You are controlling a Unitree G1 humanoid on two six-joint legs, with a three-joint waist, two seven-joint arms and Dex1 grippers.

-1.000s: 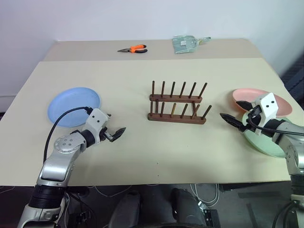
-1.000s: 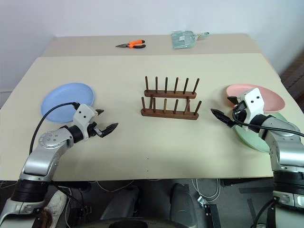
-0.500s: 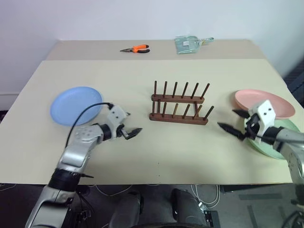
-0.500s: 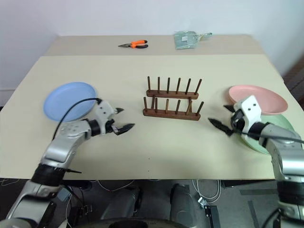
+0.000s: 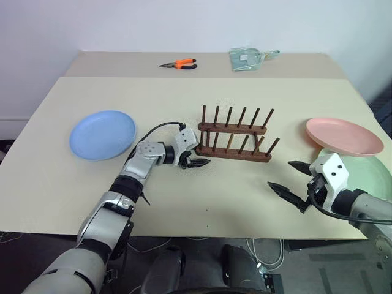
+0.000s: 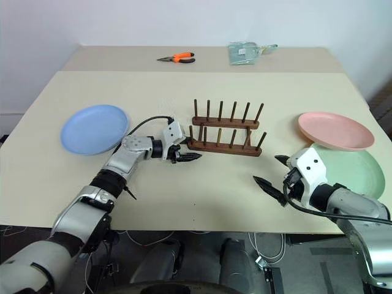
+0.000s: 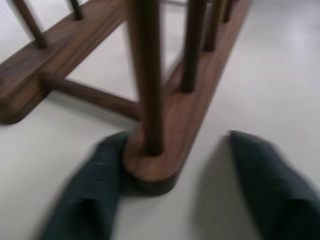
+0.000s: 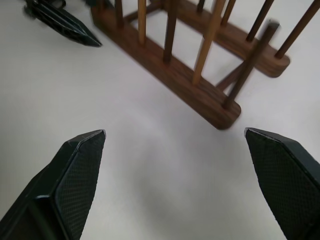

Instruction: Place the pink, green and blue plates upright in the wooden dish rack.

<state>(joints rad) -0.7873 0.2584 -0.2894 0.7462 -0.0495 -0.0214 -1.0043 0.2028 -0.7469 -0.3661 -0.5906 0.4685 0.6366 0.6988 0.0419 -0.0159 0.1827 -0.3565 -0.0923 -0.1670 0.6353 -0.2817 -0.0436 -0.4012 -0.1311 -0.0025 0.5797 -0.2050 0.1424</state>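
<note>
Left gripper (image 5: 197, 163) sits low on the beige counter (image 5: 202, 196) at the near-left end of the small dark brown wooden dish rack (image 5: 236, 133). Its two fingers straddle the rounded end of the near base rail, one finger (image 7: 92, 192) touching the wood, the other standing off; half spread, no firm clamp visible. Round light blue plastic plate (image 5: 102, 134) lies flat well behind this gripper, toward the counter's left edge. Right gripper (image 5: 293, 183) hovers with fingers spread wide, holding nothing, rack ahead of it. Salmon pink plate (image 5: 344, 136) and pale mint green plate (image 5: 373, 184) rest just beside and behind it, pink overlapping green.
</note>
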